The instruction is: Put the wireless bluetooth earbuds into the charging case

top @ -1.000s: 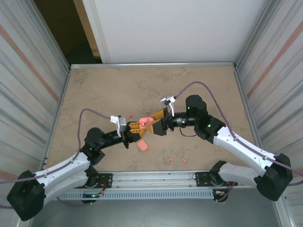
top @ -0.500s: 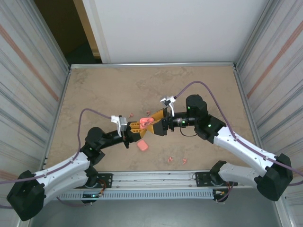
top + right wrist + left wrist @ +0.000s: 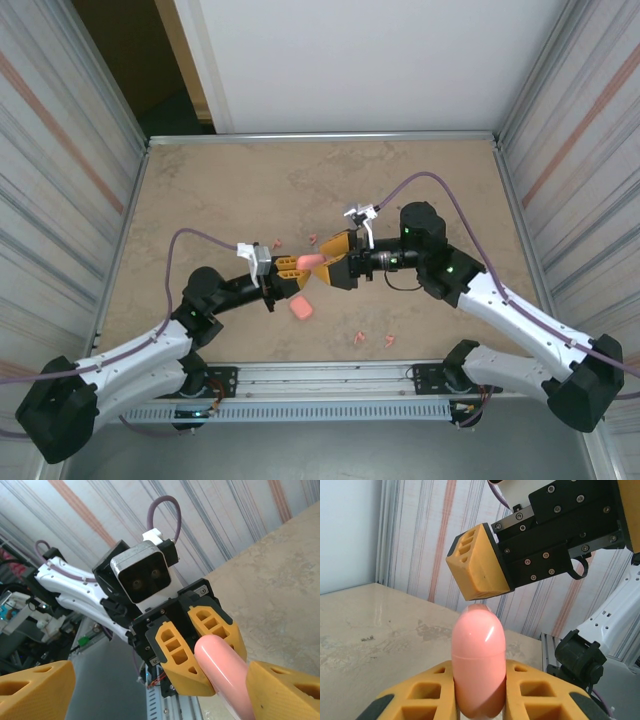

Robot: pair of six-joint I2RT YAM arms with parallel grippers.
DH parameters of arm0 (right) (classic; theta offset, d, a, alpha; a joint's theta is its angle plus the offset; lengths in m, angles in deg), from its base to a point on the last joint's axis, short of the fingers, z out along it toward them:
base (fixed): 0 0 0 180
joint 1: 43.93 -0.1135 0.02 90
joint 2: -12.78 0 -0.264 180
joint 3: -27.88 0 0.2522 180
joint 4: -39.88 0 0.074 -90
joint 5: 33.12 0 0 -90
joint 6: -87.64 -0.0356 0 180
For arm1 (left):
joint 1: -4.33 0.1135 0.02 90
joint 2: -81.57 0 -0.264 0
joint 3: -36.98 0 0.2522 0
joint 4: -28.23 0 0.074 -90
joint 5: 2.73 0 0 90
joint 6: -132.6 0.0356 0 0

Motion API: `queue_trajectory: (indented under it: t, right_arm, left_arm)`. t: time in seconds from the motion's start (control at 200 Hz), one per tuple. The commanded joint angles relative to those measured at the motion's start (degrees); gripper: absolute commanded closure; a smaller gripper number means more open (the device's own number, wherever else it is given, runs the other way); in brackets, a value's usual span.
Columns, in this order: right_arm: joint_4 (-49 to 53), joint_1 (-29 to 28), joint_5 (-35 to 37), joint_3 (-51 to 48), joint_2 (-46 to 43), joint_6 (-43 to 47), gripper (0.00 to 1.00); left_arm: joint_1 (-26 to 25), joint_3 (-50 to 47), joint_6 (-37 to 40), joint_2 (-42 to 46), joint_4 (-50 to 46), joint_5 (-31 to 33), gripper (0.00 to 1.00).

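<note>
**Top external view.** The left arm reaches from the near-left corner toward the table's point(image 3: 200, 190) centre, forearm low and nearly level. The left gripper point(image 3: 290, 267) is clamped on one end of a pink charging case point(image 3: 309, 261), which is held clear of the surface. The right arm comes in from the near-right corner with its elbow raised and its wrist pointing left. The right gripper point(image 3: 336, 258) faces the left one, its jaws spread on either side of the case's free end. A second pink case point(image 3: 301, 309) lies on the table just in front of the grippers. The earbuds point(image 3: 358, 338) lie scattered on the table: two near the front edge and more just behind the grippers.

**Left wrist view.** The left gripper point(image 3: 478, 690) pinches the charging case point(image 3: 478, 660) between its two yellow fingers point(image 3: 420, 700), long axis upright. One yellow finger of the right gripper point(image 3: 477, 562) sits just above the case's rounded tip; contact cannot be confirmed.

**Right wrist view.** The right gripper point(image 3: 160, 682) stands wide open. The charging case point(image 3: 222, 672) projects between its jaws, close to the right-hand one. The left gripper point(image 3: 200, 642) grips the case's far end.
</note>
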Motion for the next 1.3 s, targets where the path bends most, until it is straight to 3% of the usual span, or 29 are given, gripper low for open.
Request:
queue_trajectory:
  t: [0.0,0.155,0.536,0.767,1.022,1.298]
  right_arm:
    - [1.77,-0.34,0.37,0.93,-1.69,2.17,0.13]
    - [3.49,0.15,1.93,0.96,-3.53,3.1,0.13]
    - [7.99,5.44,9.1,-2.01,-6.86,1.18,0.11]
    - [12.29,8.67,13.95,-2.85,-6.42,-0.97,0.11]
    - [15.23,10.71,16.39,-4.08,-5.61,-2.4,0.11]
    - [13.97,11.85,16.88,-6.92,-6.79,-4.34,0.07]
  left_arm:
    - [-0.25,1.58,0.77,0.15,0.61,0.9,1.0]
    - [-0.25,2.05,0.95,0.23,-2.16,2.64,1.0]
    - [0.8,7.42,4.47,-1.35,-20.38,8.4,1.0]
    - [11.14,12.9,3.43,-7.44,-31.27,3.73,1.0]
    - [24.33,18.92,5.47,-16.71,-33.74,-4.94,1.0]
    - [28.87,31.41,11.72,-29.5,-42.74,-3.12,1.0]
